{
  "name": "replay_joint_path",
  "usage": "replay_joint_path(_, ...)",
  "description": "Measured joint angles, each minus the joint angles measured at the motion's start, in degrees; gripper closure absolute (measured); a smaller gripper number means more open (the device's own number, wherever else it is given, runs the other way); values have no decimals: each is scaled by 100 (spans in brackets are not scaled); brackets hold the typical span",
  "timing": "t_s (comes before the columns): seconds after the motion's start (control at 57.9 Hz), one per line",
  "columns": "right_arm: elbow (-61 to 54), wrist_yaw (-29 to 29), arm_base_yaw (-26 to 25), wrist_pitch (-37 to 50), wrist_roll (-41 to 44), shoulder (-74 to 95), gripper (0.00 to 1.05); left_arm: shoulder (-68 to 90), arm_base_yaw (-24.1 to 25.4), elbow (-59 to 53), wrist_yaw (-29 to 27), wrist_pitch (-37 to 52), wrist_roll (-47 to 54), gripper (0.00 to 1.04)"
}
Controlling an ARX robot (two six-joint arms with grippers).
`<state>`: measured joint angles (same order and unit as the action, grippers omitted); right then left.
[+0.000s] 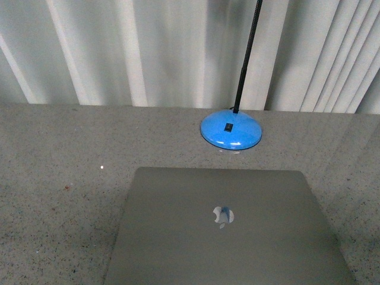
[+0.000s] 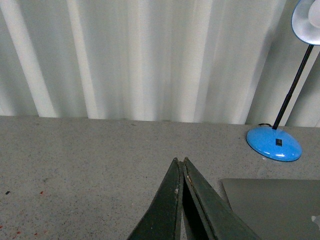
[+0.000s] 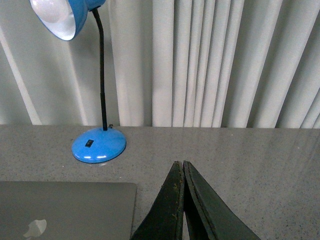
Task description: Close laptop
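The silver-grey laptop [image 1: 228, 228] lies flat on the grey speckled table with its lid down and the apple logo facing up. Its screen and keys are hidden. It also shows in the left wrist view [image 2: 275, 205] and in the right wrist view [image 3: 65, 207]. My left gripper [image 2: 180, 161] is shut and empty, above the table beside the laptop's left side. My right gripper [image 3: 180, 163] is shut and empty, beside the laptop's right side. Neither gripper shows in the front view.
A blue desk lamp stands behind the laptop, its round base [image 1: 231, 130] on the table and its black neck rising up; its shade [image 3: 62, 15] hangs high. Pale curtains [image 1: 119, 53] run along the table's far edge.
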<state>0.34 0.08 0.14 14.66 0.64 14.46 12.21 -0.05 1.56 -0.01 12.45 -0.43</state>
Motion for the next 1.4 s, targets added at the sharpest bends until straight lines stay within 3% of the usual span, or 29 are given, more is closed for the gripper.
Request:
replay_joint_path(0.155,0,-2,0,-245,0,-243,102,-219,0,0,0,-223,0,101)
replay_joint_path(0.276,0,0,0,-411,0,-413,102,-1058,0,2,0,-1200,0,101)
replay_joint_path(0.397,2,-17,0,-1360,0,-1152,102,-1200,0,2,0,-1224,0,101)
replay_joint_path(0.673,2,-17,0,-1458,2,-1414,100,-1209,0,2,0,-1241,0,101)
replay_joint_path(1.226,2,-15,0,-1458,-2,-1416,6,-1213,0,2,0,-1241,2,7)
replay_joint_path(1.399,2,-15,0,-1458,-2,-1416,7,-1213,0,2,0,-1241,13,7)
